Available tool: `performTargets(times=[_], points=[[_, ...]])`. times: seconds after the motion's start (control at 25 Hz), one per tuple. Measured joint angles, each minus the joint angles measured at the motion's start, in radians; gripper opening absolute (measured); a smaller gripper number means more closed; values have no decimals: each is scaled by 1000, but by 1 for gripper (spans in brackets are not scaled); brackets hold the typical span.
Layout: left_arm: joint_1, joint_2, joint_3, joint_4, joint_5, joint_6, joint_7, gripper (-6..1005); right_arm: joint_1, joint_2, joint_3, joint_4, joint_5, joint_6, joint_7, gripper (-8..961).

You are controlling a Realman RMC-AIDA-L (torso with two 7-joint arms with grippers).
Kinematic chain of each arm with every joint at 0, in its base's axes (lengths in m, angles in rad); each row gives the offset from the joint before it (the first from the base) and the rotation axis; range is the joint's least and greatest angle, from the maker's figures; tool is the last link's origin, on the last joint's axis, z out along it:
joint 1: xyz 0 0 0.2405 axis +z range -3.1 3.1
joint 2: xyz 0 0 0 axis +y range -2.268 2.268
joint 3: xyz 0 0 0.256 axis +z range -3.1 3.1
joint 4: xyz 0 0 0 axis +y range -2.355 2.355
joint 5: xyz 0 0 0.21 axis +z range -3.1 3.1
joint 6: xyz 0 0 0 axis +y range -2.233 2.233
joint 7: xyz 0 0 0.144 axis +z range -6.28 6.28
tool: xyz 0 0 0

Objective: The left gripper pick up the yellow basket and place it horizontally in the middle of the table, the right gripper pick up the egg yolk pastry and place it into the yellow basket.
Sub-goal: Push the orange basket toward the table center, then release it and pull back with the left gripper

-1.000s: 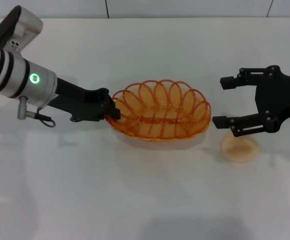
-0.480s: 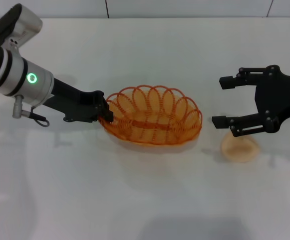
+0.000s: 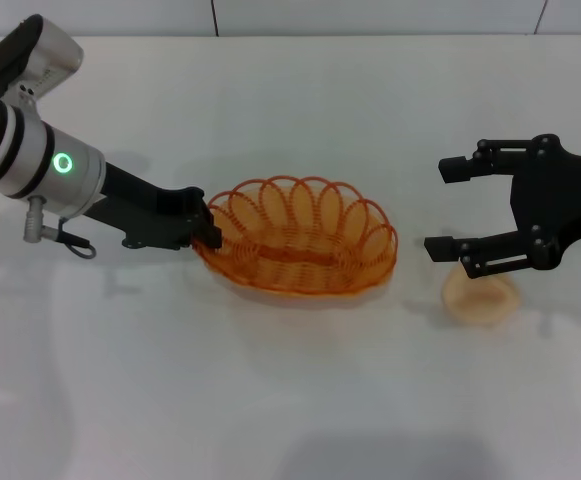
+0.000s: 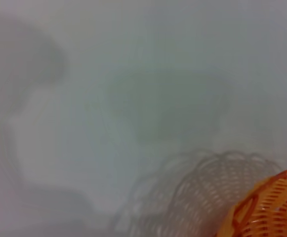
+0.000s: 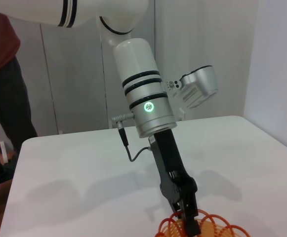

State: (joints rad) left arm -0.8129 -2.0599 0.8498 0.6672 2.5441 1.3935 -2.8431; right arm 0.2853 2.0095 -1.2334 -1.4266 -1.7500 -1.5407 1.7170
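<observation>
head view puts the basket (image 3: 296, 238) near the middle of the desk (image 3: 290, 400), its long axis running side to side, so we judge it already lies horizontally. our left tool (image 3: 206, 232) is clamped on the basket's left rim; the right wrist view shows those fingers pinching the looped edge from above. whether the base rests flat on the desk we cannot tell.

the relation that matters next: the pastry (image 3: 481, 296) sits on the desk to the right of the basket, apart from it, and directly under our right tool (image 3: 449, 207). that tool hangs over it with its jaws spread wide, holding nothing, the lower finger well above the pastry's top. so the right arm is the nearer one, and the carry would run leftward toward the basket's open bowl.
</observation>
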Motion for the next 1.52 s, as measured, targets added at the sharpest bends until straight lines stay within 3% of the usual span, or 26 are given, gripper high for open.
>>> performTargets(times=[1.0, 1.2, 1.52], points=[[-11, 3, 0, 0, -32, 11, 38, 194, -2, 0, 0, -3, 0, -4, -1, 838], [-9, 2, 0, 8, -35, 12, 59, 409, -2, 0, 0, -3, 1, -4, -1, 838], [1, 12, -4, 26, -49, 25, 93, 624, -2, 0, 2, -3, 12, -2, -1, 839]])
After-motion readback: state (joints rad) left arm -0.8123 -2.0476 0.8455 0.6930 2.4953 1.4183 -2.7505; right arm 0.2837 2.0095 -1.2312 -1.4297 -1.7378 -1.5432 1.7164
